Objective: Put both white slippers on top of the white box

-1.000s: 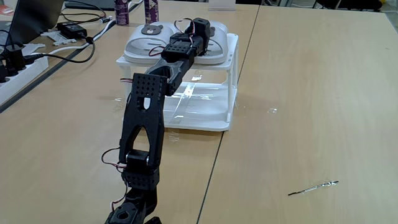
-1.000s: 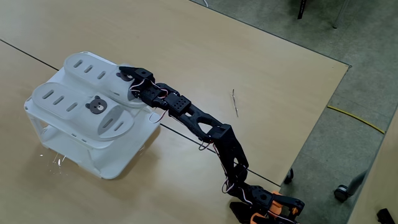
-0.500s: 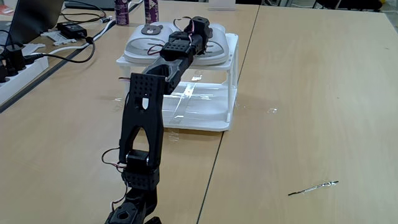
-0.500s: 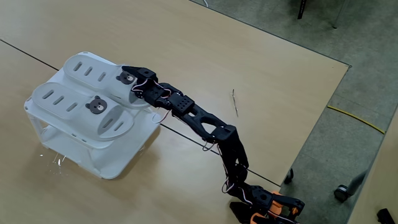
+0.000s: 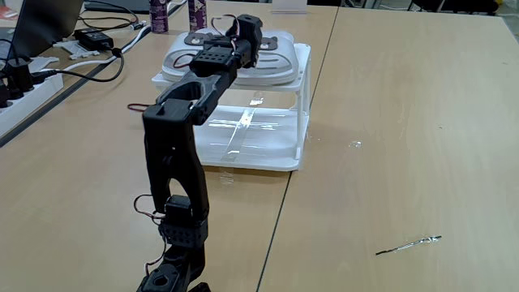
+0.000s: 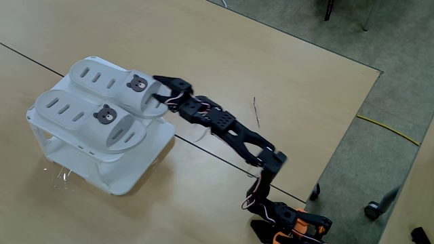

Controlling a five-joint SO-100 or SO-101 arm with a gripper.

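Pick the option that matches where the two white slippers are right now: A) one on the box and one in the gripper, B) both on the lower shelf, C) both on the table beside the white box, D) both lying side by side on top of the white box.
D: both white slippers lie side by side on the slatted top of the white box, with the gripper open just off their toe end.

Up beyond the gripper (image 5: 243,24) at the far edge of the wooden table (image 5: 405,122) stand two purple bottles (image 5: 160,15), and well off to its left in this fixed view a black adapter (image 5: 94,38) trails cables (image 5: 81,75) toward a white power strip (image 5: 20,97). Nearer the camera than the gripper and well off to its right, a thin metal stick (image 5: 408,244) lies on the tabletop, while in the other fixed view a yellow cord (image 6: 388,129) runs across the grey floor (image 6: 380,102) well away from it.
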